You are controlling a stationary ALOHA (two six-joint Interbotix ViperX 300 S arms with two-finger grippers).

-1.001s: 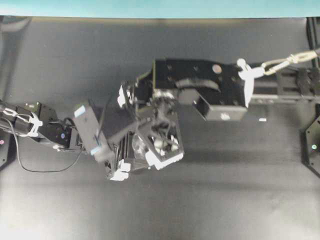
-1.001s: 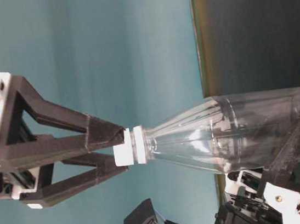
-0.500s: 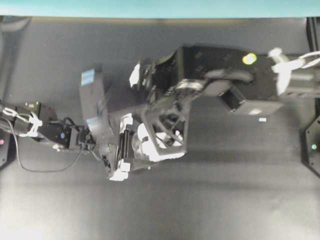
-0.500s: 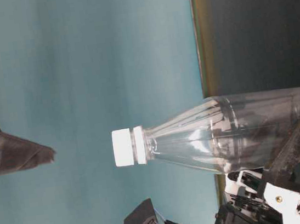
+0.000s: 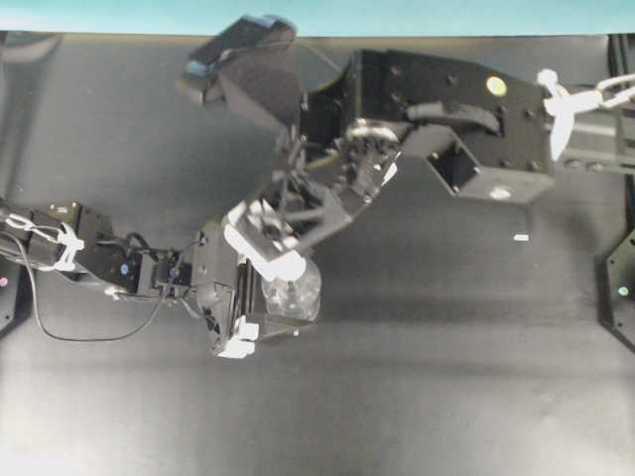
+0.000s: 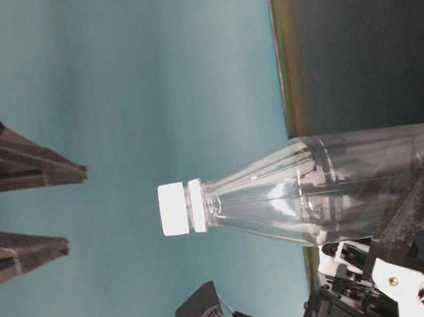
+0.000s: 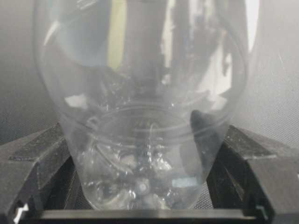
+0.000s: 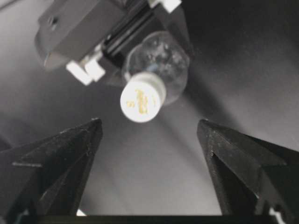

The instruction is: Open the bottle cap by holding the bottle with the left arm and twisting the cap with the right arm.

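Observation:
The clear bottle [image 6: 318, 191] stands on the table with its white bottle cap [image 6: 176, 208] on the neck. My left gripper [image 7: 145, 140] is shut on the lower body of the bottle [image 7: 140, 116], one black finger [image 7: 32, 158] on each side. Overhead, the left gripper [image 5: 283, 297] reaches in from the left. My right gripper [image 8: 149, 123] hangs open above the cap [image 8: 142, 98], clear of it, with nothing between its fingers [image 8: 70, 149]. In the table-level view the right gripper [image 6: 74, 209] is well off the cap. From overhead the right gripper [image 5: 268, 243] partly covers the bottle [image 5: 303, 290].
A small white tape scrap [image 5: 521, 238] lies on the dark table to the right. A teal wall [image 5: 317, 15] runs along the far edge. A black mount [image 5: 620, 288] sits at the right edge.
The right gripper was closed round the cap a second ago. It has opened, drawn back from the cap and turned its wrist. The left gripper and bottle have not moved.

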